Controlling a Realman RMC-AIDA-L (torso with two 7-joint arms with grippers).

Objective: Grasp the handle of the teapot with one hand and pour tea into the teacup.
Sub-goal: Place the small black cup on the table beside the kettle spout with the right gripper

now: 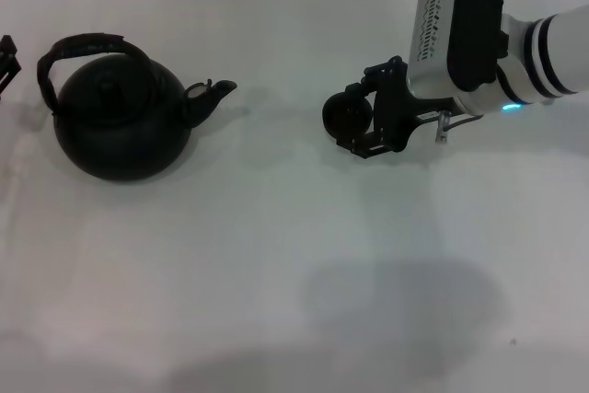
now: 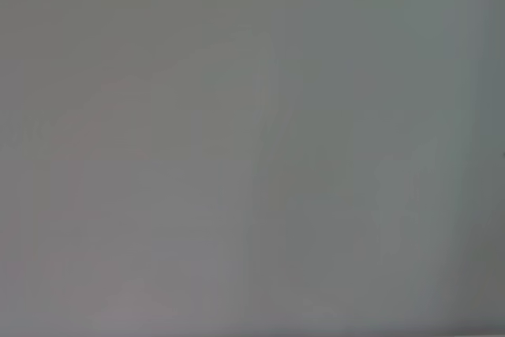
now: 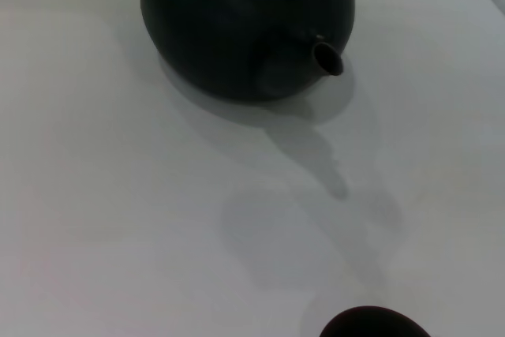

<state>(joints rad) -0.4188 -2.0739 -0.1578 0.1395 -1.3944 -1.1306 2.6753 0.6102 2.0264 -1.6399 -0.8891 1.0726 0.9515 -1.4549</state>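
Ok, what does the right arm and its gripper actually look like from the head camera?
The right arm is white and cylindrical with black rings, ending in a boxy white wrist block with a black face, printed markings and a small cyan light underneath. The right gripper is black, a skeletal frame with jaws. Of the left gripper only a black tip shows.

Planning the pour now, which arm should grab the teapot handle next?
Left, probably. Its end effector sits at the table's edge beside the handle of the teapot, while the right end effector is busy at the teacup.

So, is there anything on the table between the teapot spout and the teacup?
No. In the head view only bare white table lies between the teapot spout and the teacup. The right wrist view shows only shadows there.
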